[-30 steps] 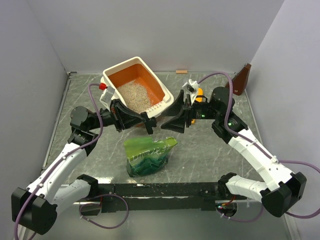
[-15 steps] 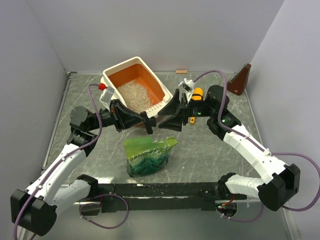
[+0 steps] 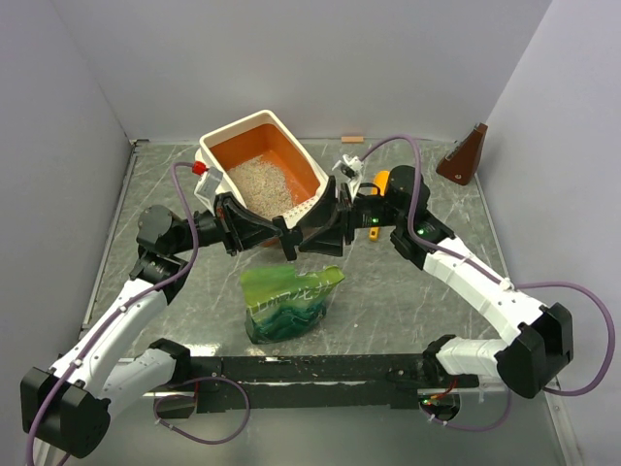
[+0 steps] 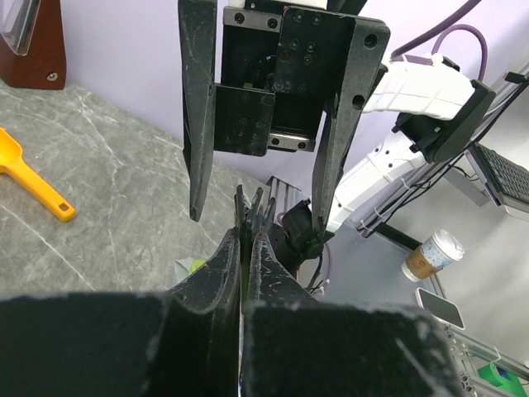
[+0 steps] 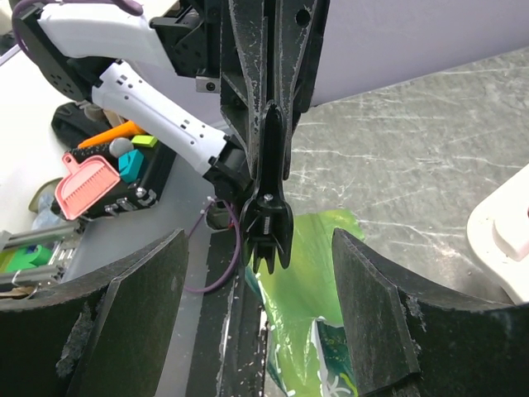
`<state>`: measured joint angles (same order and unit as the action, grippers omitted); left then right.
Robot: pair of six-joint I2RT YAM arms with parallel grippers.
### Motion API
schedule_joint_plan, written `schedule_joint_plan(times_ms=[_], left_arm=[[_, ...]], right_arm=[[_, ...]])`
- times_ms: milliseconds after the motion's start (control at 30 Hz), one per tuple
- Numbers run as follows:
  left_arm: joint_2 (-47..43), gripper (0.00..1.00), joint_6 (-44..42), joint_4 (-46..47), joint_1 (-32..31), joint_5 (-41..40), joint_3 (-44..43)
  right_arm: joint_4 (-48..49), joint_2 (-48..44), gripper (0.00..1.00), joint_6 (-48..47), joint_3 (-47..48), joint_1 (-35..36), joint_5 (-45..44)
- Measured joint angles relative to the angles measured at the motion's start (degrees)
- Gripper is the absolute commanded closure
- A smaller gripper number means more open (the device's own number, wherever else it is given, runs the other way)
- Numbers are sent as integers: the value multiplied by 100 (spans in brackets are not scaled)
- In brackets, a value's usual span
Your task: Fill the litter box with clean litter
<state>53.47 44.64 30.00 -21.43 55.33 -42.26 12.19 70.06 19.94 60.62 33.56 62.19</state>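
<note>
The clean litter (image 3: 257,184) is spread inside the litter box (image 3: 243,126), over its orange floor. Just in front of the box's slotted end, the left gripper (image 3: 288,245) is pressed shut, with a small black object held. Its tip is framed by the right gripper (image 3: 315,231), whose fingers are kept wide apart (nothing is gripped there). A green bag (image 3: 289,303) is stood further in front of the box.
</note>
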Motion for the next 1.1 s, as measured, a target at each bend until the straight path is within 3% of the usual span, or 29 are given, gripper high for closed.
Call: schedule_joint_plan(times_ms=[233,267,300,333,367,433,533,667,833,1100], left_arm=[[7,99,2,-79,0,-61,-20],[7,99,2,-79,0,-76,-20],[9,99,2,-76,0,-79,-20],[15,99,2,-76,0,-81,-20],[20,99,7,-74,0,-74,-20],[24,98,52,-74,0,-22,-31],[26,63,20,-120,33,-13,-50],[26,45,-369,-664,28,-2,-214],[-11,39,-1049,-1585,-11,-28,-437],[-74,45,-2378,-3305,-328,-726,-791]], right_arm=[[63,87,29,15,2,85,-7],[63,98,42,15,11,98,-7],[68,114,63,9,15,107,-7],[66,131,93,-15,20,122,-4],[59,155,100,-11,24,142,-17],[-22,175,100,-61,31,142,-72],[-96,153,100,-164,46,157,-223],[-426,-2,100,-446,50,219,-560],[-1172,-289,100,-938,190,219,-997],[-2535,-1038,100,-1650,376,81,-1985]])
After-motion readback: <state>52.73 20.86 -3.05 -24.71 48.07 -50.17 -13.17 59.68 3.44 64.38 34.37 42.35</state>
